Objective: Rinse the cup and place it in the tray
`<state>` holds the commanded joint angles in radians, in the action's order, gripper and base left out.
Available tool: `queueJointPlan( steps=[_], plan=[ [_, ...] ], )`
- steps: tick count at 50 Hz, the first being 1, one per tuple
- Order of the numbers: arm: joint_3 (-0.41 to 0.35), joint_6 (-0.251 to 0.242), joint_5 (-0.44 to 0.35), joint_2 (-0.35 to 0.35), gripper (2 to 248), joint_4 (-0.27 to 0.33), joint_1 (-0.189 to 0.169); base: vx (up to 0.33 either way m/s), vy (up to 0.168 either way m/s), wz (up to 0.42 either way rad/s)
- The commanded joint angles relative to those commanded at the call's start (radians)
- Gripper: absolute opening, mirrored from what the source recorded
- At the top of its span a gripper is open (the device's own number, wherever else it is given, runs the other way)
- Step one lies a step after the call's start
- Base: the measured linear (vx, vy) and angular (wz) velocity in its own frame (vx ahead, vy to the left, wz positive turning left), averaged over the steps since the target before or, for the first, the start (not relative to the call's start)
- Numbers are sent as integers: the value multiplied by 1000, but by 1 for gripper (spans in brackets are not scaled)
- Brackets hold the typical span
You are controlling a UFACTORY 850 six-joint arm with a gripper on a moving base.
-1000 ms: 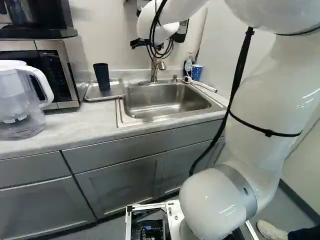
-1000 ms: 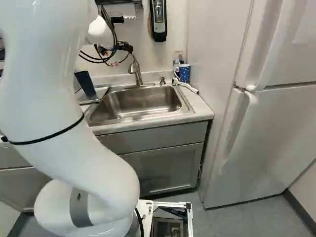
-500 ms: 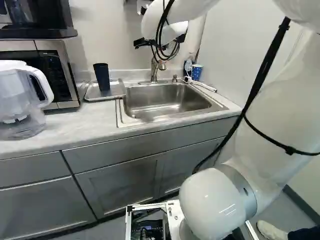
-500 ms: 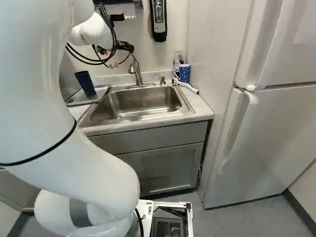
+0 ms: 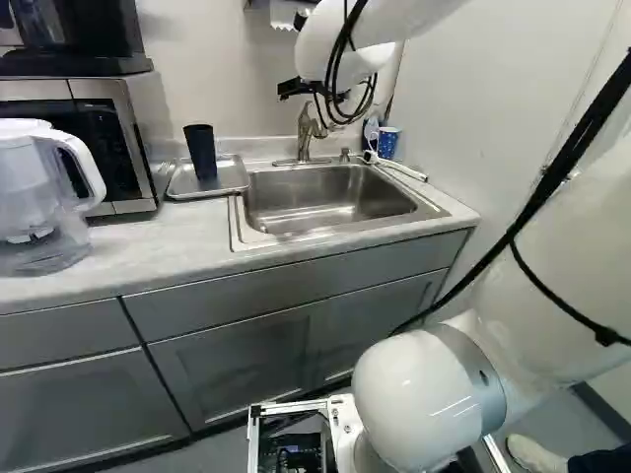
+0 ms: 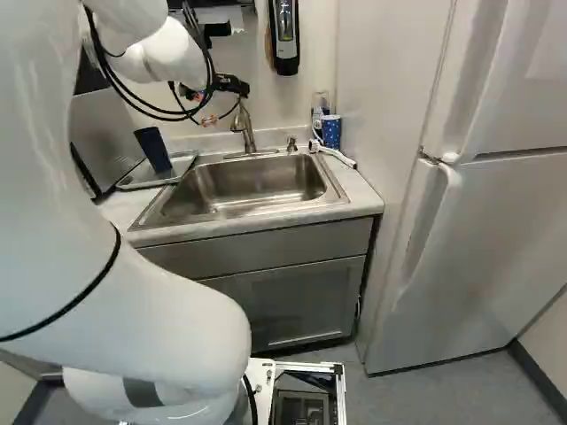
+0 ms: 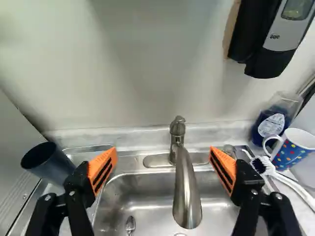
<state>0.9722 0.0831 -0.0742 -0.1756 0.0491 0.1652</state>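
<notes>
Cup's look (image 5: 200,148): dark, tall, plain-sided, mouth facing up
Cup's place: upright on your tray (image 5: 234,177), near the counter's (image 5: 148,251) back edge
Your hand (image 6: 215,88): spread wide, faucet (image 7: 186,191) between its fingers

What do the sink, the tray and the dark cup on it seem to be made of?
The sink looks like brushed stainless steel, with soft grey reflections. The tray also seems metal, a dull silver with a slight sheen, though coated plastic is possible. The dark cup looks like smooth, opaque plastic with a low sheen; painted metal can't be excluded.
</notes>
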Motion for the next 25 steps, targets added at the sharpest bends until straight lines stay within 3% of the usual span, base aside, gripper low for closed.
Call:
queueJointPlan(
  steps=[10, 25],
  plan=[
    [-21, 0, 43, -24, 247, 0, -21, 0, 0, 0],
    [-21, 0, 153, -24, 247, 0, -21, 0, 0, 0]
  ],
)
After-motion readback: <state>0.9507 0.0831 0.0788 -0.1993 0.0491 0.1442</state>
